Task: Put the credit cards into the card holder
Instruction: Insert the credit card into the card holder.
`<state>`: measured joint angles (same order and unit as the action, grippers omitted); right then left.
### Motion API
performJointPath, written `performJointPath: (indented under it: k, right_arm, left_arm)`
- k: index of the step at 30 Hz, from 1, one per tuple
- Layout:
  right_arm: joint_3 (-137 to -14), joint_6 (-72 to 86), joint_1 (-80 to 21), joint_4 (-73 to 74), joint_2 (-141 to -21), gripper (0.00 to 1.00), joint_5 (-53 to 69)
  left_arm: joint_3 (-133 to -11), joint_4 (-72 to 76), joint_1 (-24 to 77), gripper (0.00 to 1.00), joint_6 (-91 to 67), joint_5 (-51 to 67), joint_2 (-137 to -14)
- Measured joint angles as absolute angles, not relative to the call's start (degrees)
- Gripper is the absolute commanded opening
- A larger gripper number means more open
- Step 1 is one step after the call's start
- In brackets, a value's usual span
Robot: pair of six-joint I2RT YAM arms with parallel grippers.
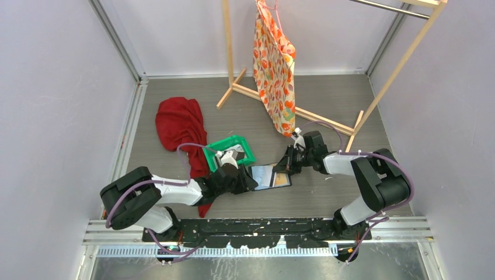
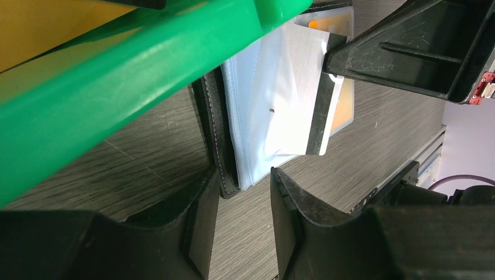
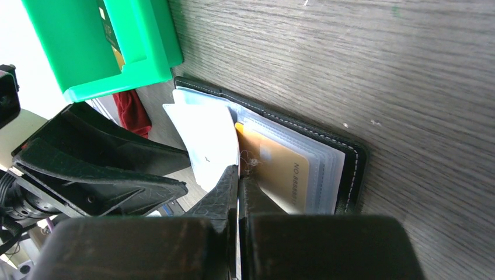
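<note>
The black card holder (image 1: 269, 177) lies open on the table, its clear sleeves up, with an orange-gold card (image 3: 280, 169) in a sleeve. My right gripper (image 3: 238, 172) is shut on a whitish card (image 3: 207, 140) with a dark stripe and holds it on edge over the holder's open pages; the card also shows in the left wrist view (image 2: 280, 99). My left gripper (image 2: 242, 175) is open and empty, its fingertips at the holder's near corner (image 2: 229, 175). The green tray (image 1: 230, 151) beside it holds more cards (image 3: 111, 35), mostly hidden.
A red cloth (image 1: 181, 125) lies left of the tray. A wooden rack (image 1: 233, 70) with a patterned bag (image 1: 274, 64) stands at the back. Walls close in both sides. The green tray's rim (image 2: 117, 99) is close beside my left gripper.
</note>
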<state>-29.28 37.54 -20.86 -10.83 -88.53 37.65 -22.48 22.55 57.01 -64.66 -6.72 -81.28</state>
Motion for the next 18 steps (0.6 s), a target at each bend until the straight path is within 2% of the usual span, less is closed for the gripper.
performJointPath:
  k: [8,18]
  right_arm:
    - [-29.61,37.19,-20.75,-10.04,-88.51,0.01,38.06]
    - [-29.8,37.19,-21.17,-11.05,-88.53,0.03,38.02]
  left_arm:
    - [-22.5,23.11,56.1,0.37,-65.63,-5.21,-82.0]
    - [-23.68,22.5,55.37,0.3,-65.82,-3.31,-83.46]
